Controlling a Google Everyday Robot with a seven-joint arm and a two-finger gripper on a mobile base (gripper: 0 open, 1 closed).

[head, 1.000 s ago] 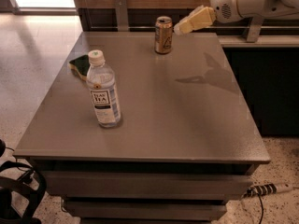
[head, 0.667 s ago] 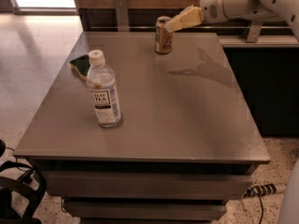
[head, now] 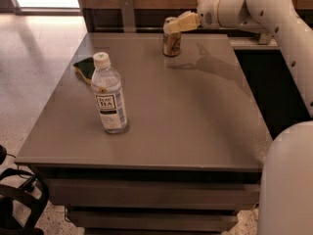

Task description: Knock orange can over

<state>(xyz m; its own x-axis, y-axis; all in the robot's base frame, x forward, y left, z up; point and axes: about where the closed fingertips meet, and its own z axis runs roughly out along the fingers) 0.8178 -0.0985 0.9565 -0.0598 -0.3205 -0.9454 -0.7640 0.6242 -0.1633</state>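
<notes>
The orange can (head: 171, 42) stands upright near the far edge of the grey table (head: 195, 121), with its silver top partly hidden behind my fingers. My gripper (head: 172, 26) reaches in from the right on the white arm (head: 254, 9). Its cream fingertips reach across the front of the can's top from the right side. The can leans a little to the left, if at all.
A clear plastic bottle (head: 109, 95) with a white cap stands at the table's left middle. A green and yellow sponge (head: 85, 67) lies behind it near the left edge. A dark counter (head: 274, 87) sits to the right of the table.
My gripper has moved left along the far edge, from clear of the can to in front of its top. The can, bottle and sponge stay in place.
</notes>
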